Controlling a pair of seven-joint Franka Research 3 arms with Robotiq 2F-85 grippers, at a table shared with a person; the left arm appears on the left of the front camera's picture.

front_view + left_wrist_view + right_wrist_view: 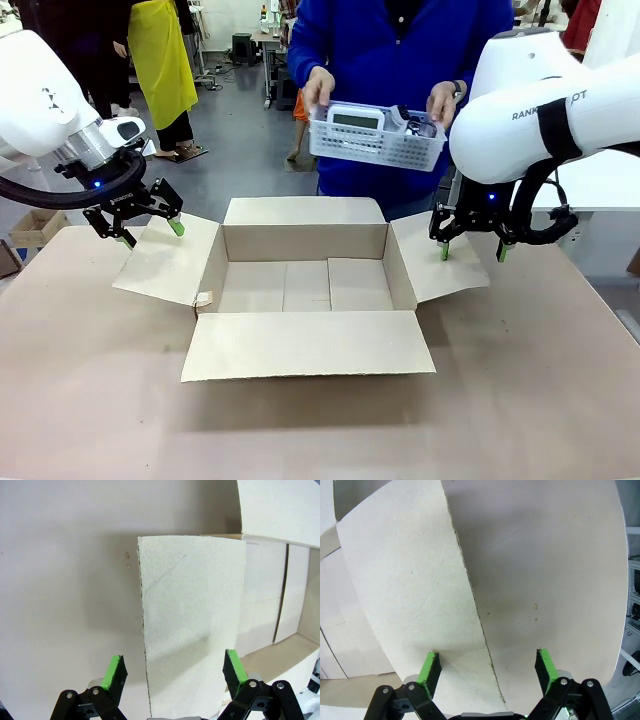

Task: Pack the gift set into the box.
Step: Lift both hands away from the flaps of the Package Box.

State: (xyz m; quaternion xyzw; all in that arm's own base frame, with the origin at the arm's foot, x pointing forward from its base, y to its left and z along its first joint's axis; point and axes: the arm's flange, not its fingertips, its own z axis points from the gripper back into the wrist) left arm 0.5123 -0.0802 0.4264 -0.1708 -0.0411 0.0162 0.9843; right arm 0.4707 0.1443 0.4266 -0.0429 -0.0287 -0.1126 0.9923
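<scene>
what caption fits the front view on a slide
Left gripper and right gripper hover open over the box flaps while a person holds a white basket with the gadget.

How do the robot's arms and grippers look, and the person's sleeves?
Left arm and right arm: white, rounded; black cable on the left, dark lettering on the right. Left gripper and right gripper: black, green pads. Sleeves: blue.

We read "RANK" in dark letters on the right arm's (525, 115) white casing, then perhaps "OT" past a black band (556, 128); the left arm's (45, 100) marks are illegible to us.
</scene>
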